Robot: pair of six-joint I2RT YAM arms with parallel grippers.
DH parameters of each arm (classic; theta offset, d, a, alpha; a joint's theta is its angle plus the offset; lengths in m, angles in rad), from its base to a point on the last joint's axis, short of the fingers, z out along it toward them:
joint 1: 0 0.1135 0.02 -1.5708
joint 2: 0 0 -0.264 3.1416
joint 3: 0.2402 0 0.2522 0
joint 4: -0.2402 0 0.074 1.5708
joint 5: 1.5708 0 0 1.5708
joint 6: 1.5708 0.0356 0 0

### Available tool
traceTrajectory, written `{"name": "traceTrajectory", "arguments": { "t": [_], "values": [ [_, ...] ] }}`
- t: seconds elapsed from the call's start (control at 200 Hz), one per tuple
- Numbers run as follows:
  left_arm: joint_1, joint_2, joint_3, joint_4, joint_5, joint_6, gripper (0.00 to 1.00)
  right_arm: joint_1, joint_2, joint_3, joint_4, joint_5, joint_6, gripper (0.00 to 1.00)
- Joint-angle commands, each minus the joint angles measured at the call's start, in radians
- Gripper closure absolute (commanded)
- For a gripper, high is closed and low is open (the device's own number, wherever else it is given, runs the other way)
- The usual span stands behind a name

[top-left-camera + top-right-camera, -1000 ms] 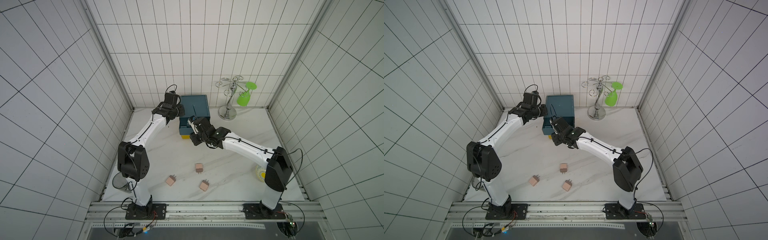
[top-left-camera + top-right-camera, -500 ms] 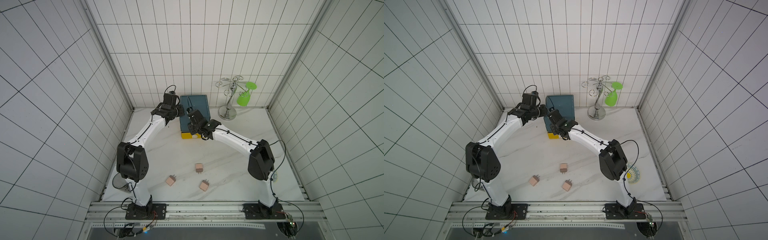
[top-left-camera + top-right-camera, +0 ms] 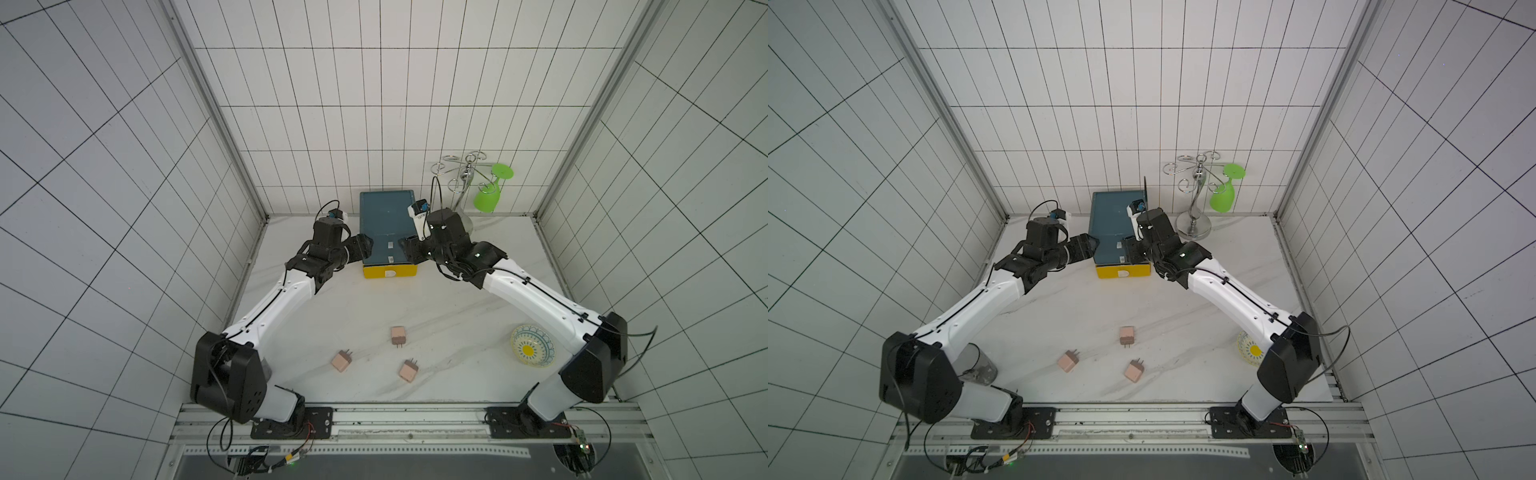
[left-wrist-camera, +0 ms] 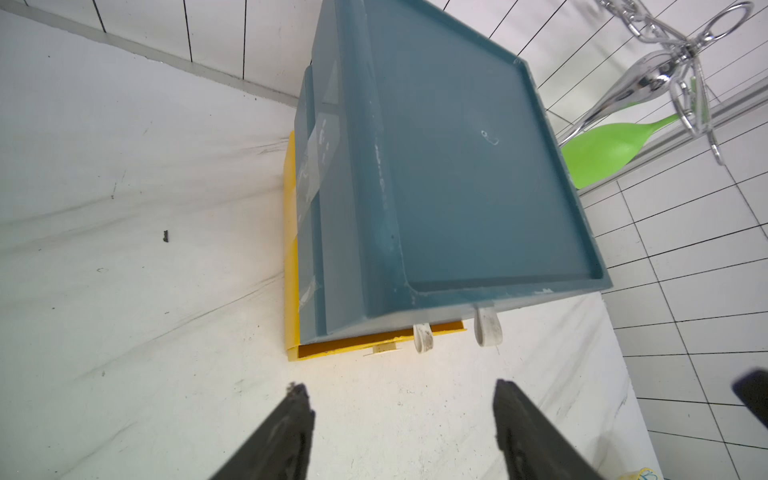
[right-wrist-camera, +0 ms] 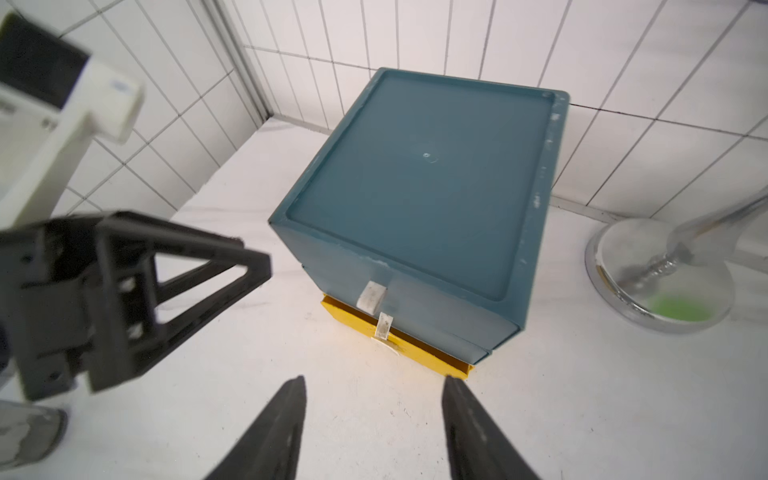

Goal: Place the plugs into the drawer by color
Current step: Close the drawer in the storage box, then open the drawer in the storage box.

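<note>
Three pinkish-tan plugs (image 3: pixel 398 335) (image 3: pixel 341 360) (image 3: pixel 408 370) lie on the white table near its front, also in a top view (image 3: pixel 1126 335). The teal drawer cabinet (image 3: pixel 386 224) stands at the back wall. Its yellow bottom drawer (image 3: pixel 390 271) sticks out a little, and the teal drawers with white tabs (image 5: pixel 372 296) above it are pushed in. My left gripper (image 3: pixel 365 245) hovers open at the cabinet's left front corner (image 4: pixel 399 395). My right gripper (image 3: pixel 409 251) hovers open at the right front corner (image 5: pixel 374 386). Neither holds anything.
A chrome glass rack (image 3: pixel 465 187) with a green glass (image 3: pixel 488 199) hanging on it stands right of the cabinet. A patterned bowl (image 3: pixel 532 345) sits by the right arm. A clear cup (image 3: pixel 976 365) stands beside the left arm's base.
My right gripper has left the cabinet's front, swung to its right corner and opened. My left gripper has opened and drawn back a little from the cabinet's left side.
</note>
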Motion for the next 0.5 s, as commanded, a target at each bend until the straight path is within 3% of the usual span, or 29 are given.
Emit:
{"name": "traceTrajectory", "arguments": {
  "t": [0.0,0.09,0.17,0.3,0.41,0.495],
  "values": [
    [0.000,-0.038,-0.119,0.184,0.063,-0.092,0.23,-0.062,0.031,-0.023,0.020,-0.105,0.027,0.35],
    [-0.009,-0.043,-0.209,0.347,0.212,-0.177,0.24,-0.121,0.071,0.032,-0.011,-0.139,0.054,0.35],
    [-0.046,-0.063,-0.257,0.402,0.179,-0.180,0.24,-0.164,0.105,0.065,-0.012,-0.208,0.076,0.35],
    [-0.056,-0.072,-0.379,0.563,0.134,-0.251,0.25,-0.177,0.141,0.125,-0.037,-0.217,0.060,0.35],
    [-0.057,-0.003,-0.449,0.774,0.183,-0.339,0.37,-0.200,0.183,0.173,-0.056,-0.244,0.052,0.36],
    [-0.078,0.031,-0.535,0.977,0.120,-0.397,0.40,-0.230,0.211,0.176,-0.036,-0.304,0.071,0.41]
  ]
}}
